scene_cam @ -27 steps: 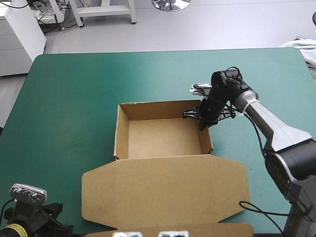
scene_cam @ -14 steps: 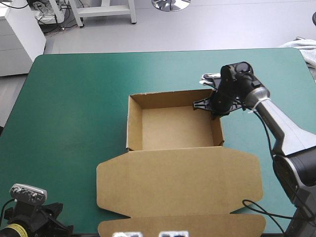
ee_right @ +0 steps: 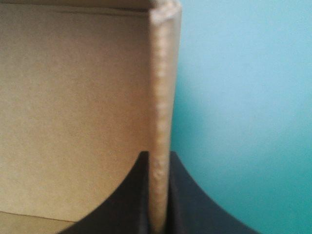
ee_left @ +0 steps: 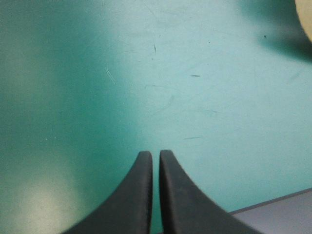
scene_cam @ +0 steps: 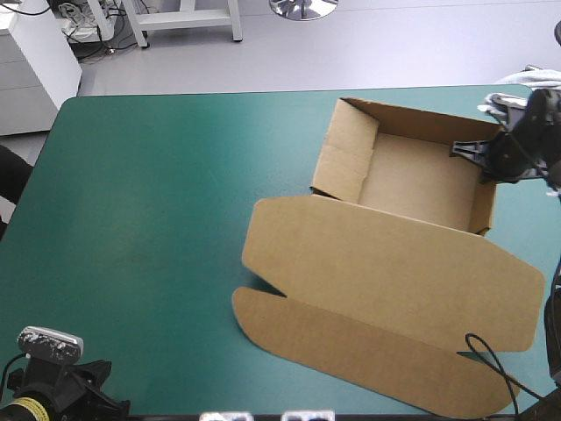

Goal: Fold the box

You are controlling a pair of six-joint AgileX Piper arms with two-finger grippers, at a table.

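Notes left claw [ee_left: 156,154] pressed together, empty, over bare teal-green bench [scene_cam: 158,175]. Finds brown box [scene_cam: 394,263] at bench's far right corner, open tray set askew, lid flat toward near edge. Records right claw [ee_right: 158,155] clamped on tray's right wall

This looks like a robotics lab. My desk [scene_cam: 158,219] has a plain teal-green cover, and my own arm reaches over it, ending in my right claw [scene_cam: 482,160]. Beyond the desk's far edge lies bare grey floor [scene_cam: 394,44], with a white cabinet [scene_cam: 35,70], a white metal stand [scene_cam: 184,19], tangled cables [scene_cam: 83,31] and a chrome stool base [scene_cam: 302,7].
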